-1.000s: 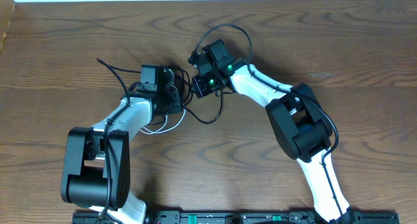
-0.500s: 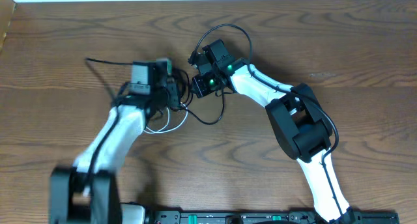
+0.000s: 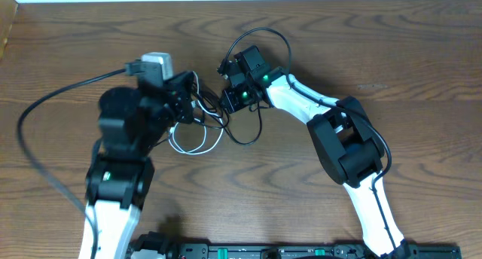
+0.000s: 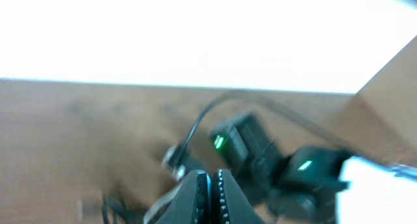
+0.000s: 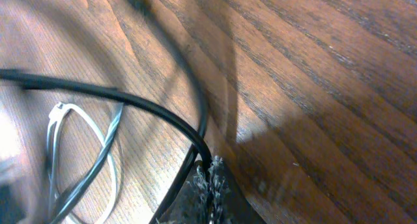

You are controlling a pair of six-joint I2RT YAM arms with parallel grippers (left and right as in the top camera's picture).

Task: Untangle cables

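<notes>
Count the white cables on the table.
1. The white cable lies looped on the table between the two arms, nearer the left arm, beside a black cable. Part of it runs under the tangle, so more white cord could be hidden.

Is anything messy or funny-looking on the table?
Yes. The thin black cables and the thin white cable are snarled together in the middle of the brown wooden table, looping over each other instead of lying apart. The right gripper is shut on a black one. Nothing looks broken or spilled.
</notes>
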